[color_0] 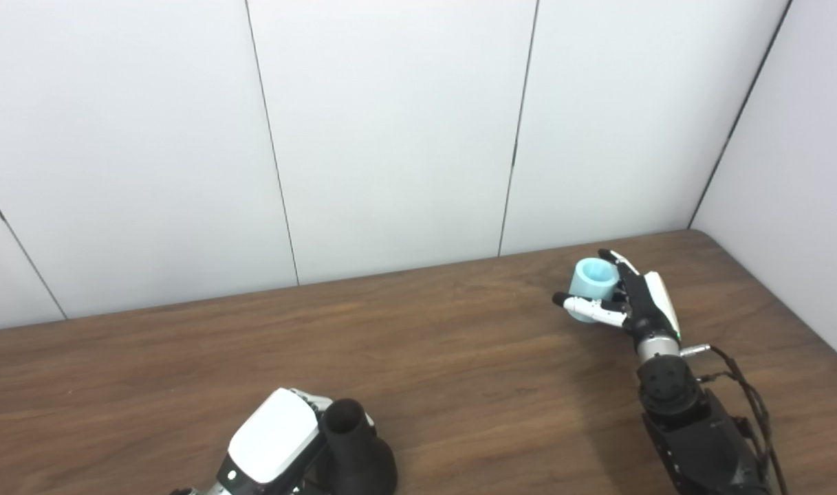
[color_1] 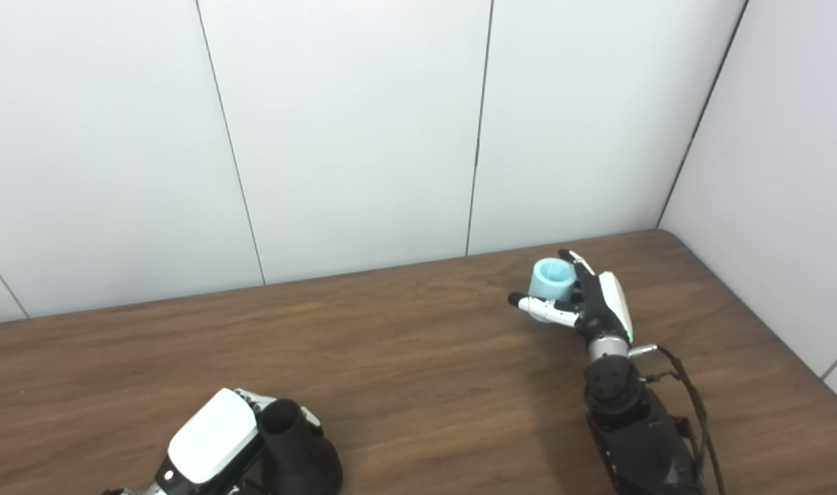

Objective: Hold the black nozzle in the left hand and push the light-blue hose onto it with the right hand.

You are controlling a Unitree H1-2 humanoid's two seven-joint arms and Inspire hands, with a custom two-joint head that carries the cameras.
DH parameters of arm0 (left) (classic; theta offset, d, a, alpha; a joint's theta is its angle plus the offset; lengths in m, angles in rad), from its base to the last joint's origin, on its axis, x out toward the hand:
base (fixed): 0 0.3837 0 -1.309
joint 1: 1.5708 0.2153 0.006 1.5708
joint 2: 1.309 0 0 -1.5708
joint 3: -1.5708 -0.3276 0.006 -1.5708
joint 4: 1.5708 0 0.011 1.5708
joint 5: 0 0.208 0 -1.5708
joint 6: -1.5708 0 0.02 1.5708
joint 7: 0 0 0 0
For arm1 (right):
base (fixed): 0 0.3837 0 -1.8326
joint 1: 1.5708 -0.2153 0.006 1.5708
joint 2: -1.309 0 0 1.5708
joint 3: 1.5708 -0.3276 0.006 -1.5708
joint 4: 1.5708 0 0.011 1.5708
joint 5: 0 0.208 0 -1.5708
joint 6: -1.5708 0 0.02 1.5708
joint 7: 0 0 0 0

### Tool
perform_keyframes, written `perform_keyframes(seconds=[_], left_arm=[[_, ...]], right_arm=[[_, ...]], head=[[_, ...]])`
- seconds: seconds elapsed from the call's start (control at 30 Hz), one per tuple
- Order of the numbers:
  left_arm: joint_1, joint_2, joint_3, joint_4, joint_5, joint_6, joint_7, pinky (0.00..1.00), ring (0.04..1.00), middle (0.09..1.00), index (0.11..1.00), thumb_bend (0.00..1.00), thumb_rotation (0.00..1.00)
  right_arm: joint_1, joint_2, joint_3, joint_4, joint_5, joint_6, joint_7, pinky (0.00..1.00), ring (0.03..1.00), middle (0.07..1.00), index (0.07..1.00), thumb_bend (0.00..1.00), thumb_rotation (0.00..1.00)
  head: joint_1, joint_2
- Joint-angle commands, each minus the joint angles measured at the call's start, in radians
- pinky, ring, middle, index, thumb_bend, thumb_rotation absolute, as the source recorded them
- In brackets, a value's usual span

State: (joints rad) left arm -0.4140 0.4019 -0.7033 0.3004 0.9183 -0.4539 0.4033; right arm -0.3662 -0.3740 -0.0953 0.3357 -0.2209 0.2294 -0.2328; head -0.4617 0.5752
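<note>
Two cameras sit side by side up high, looking down and forward at the brown surface [color_0: 459,344] and white wall [color_0: 390,137]. Both see nearly the same scene.

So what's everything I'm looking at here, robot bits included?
Black nozzle: one, black, flared at the base, narrow open end up, near edge of the table on the left, at the left hand.
Light-blue hose: one short piece, light blue, open end up, far right of the table, in the right hand.
Table: one, dark brown wood grain.
Wall panels: white, behind and to the right.
Left hand: one, white and black, against the nozzle.
Right hand: one, black and white, fingers around the hose.
</note>
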Motion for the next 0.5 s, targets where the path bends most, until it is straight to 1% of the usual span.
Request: perform_keyframes(seconds=[0.0, 0.1, 0.17, 0.23, 0.27, 0.3, 0.33, 0.4, 0.47], left_arm=[[0.089, -0.040, -0.036, 0.045, 0.019, -0.015, -0.006, 0.21, 0.332, 0.438, 0.540, 0.49, 0.00], [0.091, -0.039, -0.032, 0.044, 0.016, -0.015, -0.012, 0.21, 0.332, 0.436, 0.538, 0.49, 0.00], [0.090, -0.038, -0.031, 0.046, 0.014, -0.015, -0.018, 0.21, 0.332, 0.435, 0.538, 0.49, 0.00], [0.089, -0.037, -0.031, 0.045, 0.009, -0.015, -0.025, 0.22, 0.336, 0.439, 0.540, 0.49, 0.00], [0.088, -0.036, -0.031, 0.045, 0.009, -0.015, -0.027, 0.22, 0.337, 0.438, 0.539, 0.49, 0.00], [0.088, -0.037, -0.031, 0.047, 0.014, -0.015, -0.025, 0.22, 0.337, 0.439, 0.540, 0.49, 0.00], [0.086, -0.036, -0.032, 0.049, 0.017, -0.015, -0.022, 0.22, 0.337, 0.439, 0.540, 0.49, 0.00], [0.085, -0.035, -0.035, 0.052, 0.014, -0.015, -0.022, 0.22, 0.337, 0.441, 0.541, 0.49, 0.00], [0.085, -0.034, -0.036, 0.051, 0.009, -0.015, -0.027, 0.22, 0.338, 0.442, 0.542, 0.49, 0.00]], right_arm=[[-0.024, 0.014, 0.015, -0.008, 0.011, 0.003, 0.041, 0.75, 0.813, 0.828, 0.854, 1.00, 0.40], [-0.025, 0.019, 0.014, -0.015, 0.010, 0.008, 0.039, 0.74, 0.807, 0.822, 0.845, 1.00, 0.38], [-0.025, 0.021, 0.011, -0.009, 0.012, 0.000, 0.036, 0.74, 0.803, 0.817, 0.837, 1.00, 0.38], [-0.025, 0.024, 0.006, -0.006, 0.013, -0.001, 0.032, 0.72, 0.785, 0.807, 0.824, 1.00, 0.37], [-0.025, 0.026, 0.004, -0.006, 0.013, 0.001, 0.029, 0.71, 0.778, 0.796, 0.809, 1.00, 0.35], [-0.024, 0.029, 0.002, -0.007, 0.010, 0.003, 0.022, 0.71, 0.772, 0.788, 0.797, 0.98, 0.31], [-0.025, 0.034, -0.003, -0.005, 0.004, 0.005, 0.005, 0.70, 0.761, 0.776, 0.782, 0.98, 0.30], [-0.030, 0.054, -0.027, 0.005, -0.006, 0.004, -0.052, 0.62, 0.692, 0.715, 0.716, 0.95, 0.21], [-0.035, 0.073, -0.050, 0.016, -0.016, 0.001, -0.107, 0.52, 0.606, 0.638, 0.637, 0.90, 0.10]], head=[[0.000, 0.000], [-0.005, 0.001], [-0.005, 0.000], [-0.005, -0.001], [-0.005, -0.001], [-0.005, -0.001], [-0.006, -0.002], [-0.006, -0.001], [-0.006, -0.001]])
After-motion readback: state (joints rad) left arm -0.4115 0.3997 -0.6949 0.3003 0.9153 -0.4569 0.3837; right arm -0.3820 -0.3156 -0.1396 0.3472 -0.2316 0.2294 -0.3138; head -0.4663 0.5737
